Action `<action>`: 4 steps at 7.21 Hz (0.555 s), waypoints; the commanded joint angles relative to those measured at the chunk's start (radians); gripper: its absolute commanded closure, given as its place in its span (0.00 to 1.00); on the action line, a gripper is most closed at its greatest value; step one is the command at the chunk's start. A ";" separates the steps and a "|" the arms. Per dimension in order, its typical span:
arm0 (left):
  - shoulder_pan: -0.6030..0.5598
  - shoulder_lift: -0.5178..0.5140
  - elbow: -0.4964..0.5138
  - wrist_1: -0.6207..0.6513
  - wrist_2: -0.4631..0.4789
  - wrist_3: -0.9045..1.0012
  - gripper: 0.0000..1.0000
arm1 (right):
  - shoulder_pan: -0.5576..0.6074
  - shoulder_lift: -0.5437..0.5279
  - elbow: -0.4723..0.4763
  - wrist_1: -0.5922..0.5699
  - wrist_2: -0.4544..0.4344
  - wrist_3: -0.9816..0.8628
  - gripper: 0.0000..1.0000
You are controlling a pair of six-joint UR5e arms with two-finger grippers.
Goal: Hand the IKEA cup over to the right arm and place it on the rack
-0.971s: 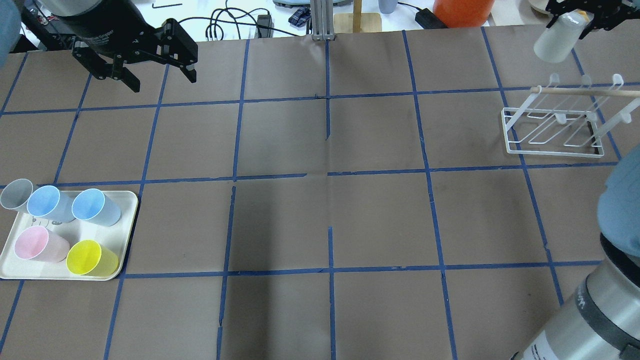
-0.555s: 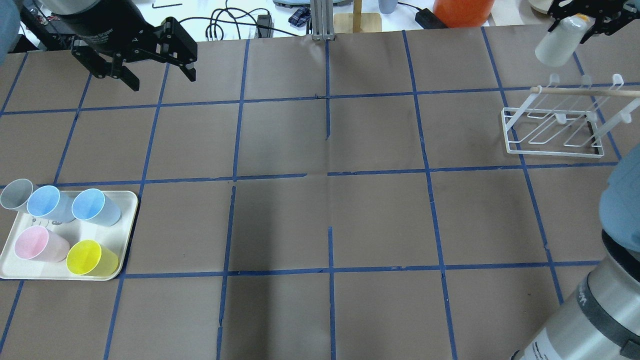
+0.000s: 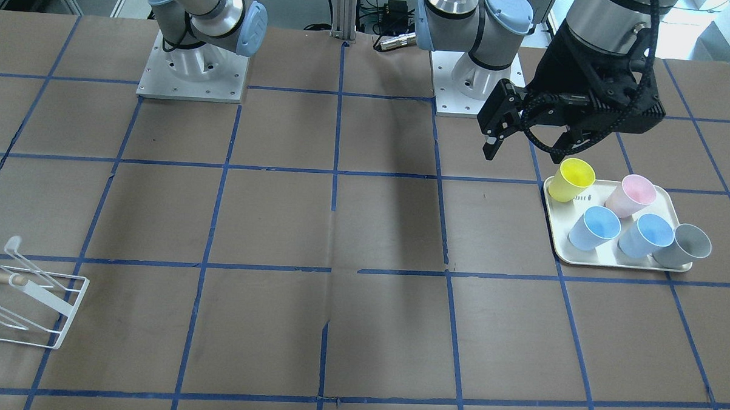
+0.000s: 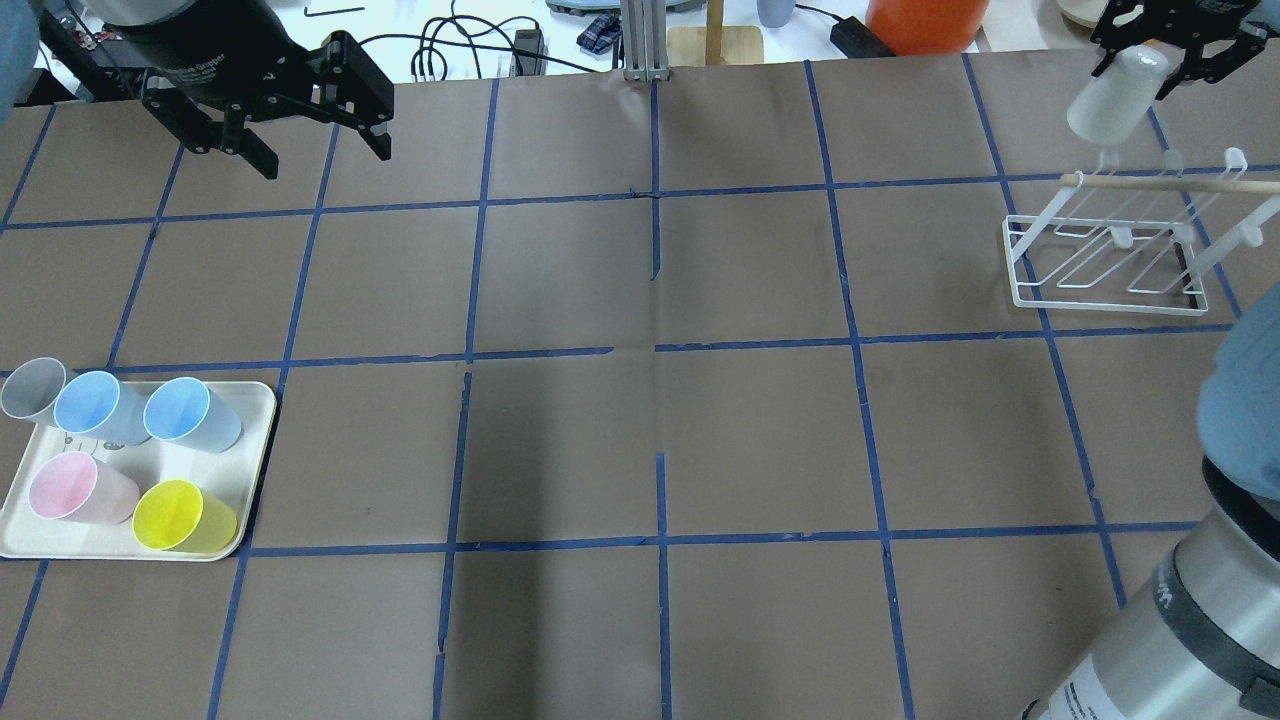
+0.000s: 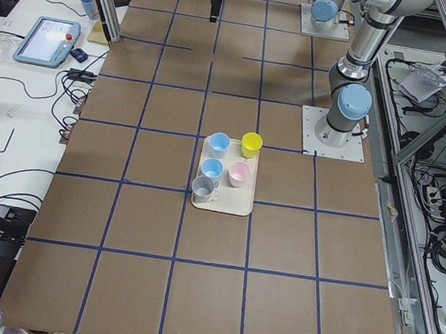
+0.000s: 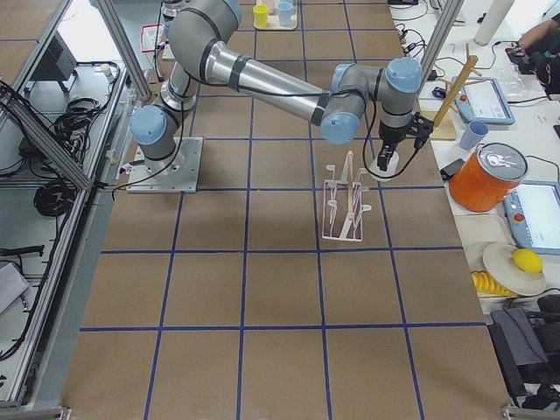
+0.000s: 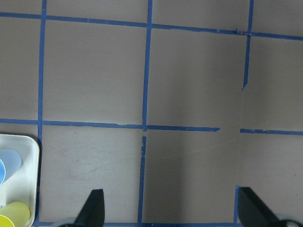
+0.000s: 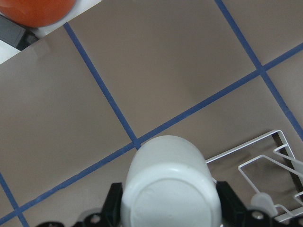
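The IKEA cup (image 4: 1108, 100), pale cream-white, hangs mouth down and tilted in my right gripper (image 4: 1146, 58), which is shut on its base end. The cup's mouth is just above the far left prong of the white wire rack (image 4: 1110, 262). In the right wrist view the cup's base (image 8: 170, 189) fills the space between the fingers, with the rack (image 8: 265, 161) below to the right. The side view shows the cup (image 6: 383, 163) beside the rack (image 6: 346, 206). My left gripper (image 4: 320, 150) is open and empty at the far left; it also shows in the front-facing view (image 3: 528, 149).
A cream tray (image 4: 252, 402) at the near left holds a grey cup (image 4: 30, 390), two blue cups (image 4: 95, 405), a pink cup (image 4: 72, 488) and a yellow cup (image 4: 182, 515). An orange container (image 4: 925, 20) and a wooden stand (image 4: 715, 40) stand past the far edge.
My right gripper has carried the cup a little down toward the rack's far left prong. The left gripper has hardly moved and stays open.
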 commanded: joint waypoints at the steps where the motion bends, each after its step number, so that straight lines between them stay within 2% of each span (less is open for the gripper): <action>1: 0.001 0.000 -0.001 0.001 0.000 0.000 0.00 | 0.002 -0.001 0.004 0.030 0.003 -0.006 1.00; 4: 0.001 0.000 -0.002 0.001 0.000 0.000 0.00 | 0.002 -0.001 0.004 0.051 -0.005 -0.012 1.00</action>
